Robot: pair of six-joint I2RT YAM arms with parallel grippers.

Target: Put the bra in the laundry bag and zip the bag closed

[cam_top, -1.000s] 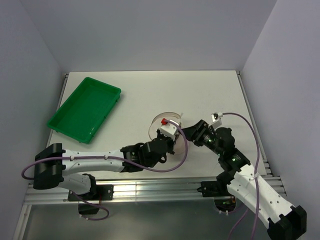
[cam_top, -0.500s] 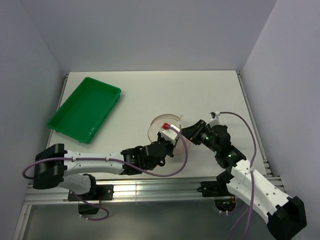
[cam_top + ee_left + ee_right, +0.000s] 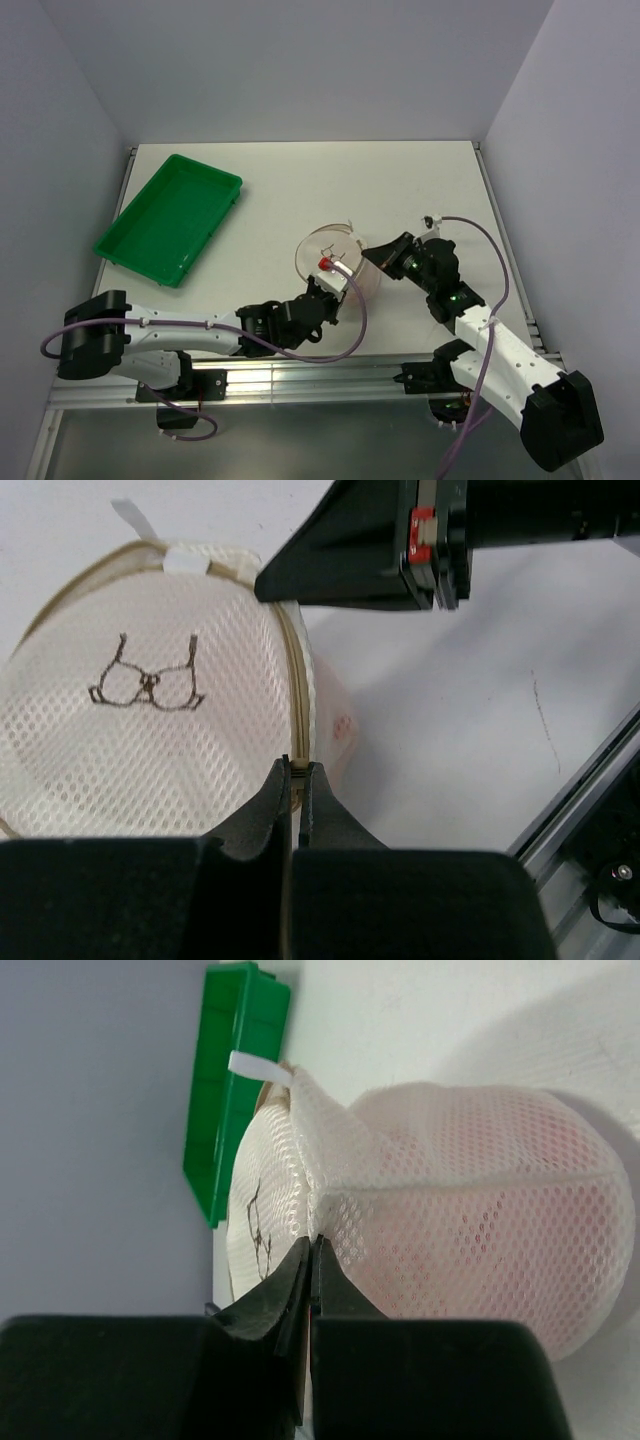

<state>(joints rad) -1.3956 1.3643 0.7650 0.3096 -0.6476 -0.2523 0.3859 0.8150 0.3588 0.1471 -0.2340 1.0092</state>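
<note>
Bag: the laundry bag [image 3: 322,243] lies between both arms, and more of its round face shows than a second ago.
Bra: the bra [image 3: 480,1240] is already inside, pink through the mesh.
Left claw: the left gripper [image 3: 297,770] is clenched on the bag's rim, having drawn back toward its base.
Right claw: the right gripper [image 3: 312,1248] is pinched tight on the bag's seam.
Meaning: loading looks done and the zip pull seems under way, though how far it has closed cannot be told.

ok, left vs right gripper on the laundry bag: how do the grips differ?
The left gripper pinches the laundry bag on its tan rim, beside the printed face; the right gripper pinches white mesh at a seam. In the top view the left gripper is at the bag's near side, the right gripper at its right. Shared: both are shut on the bag, and the pink bra shows through the mesh.
</note>
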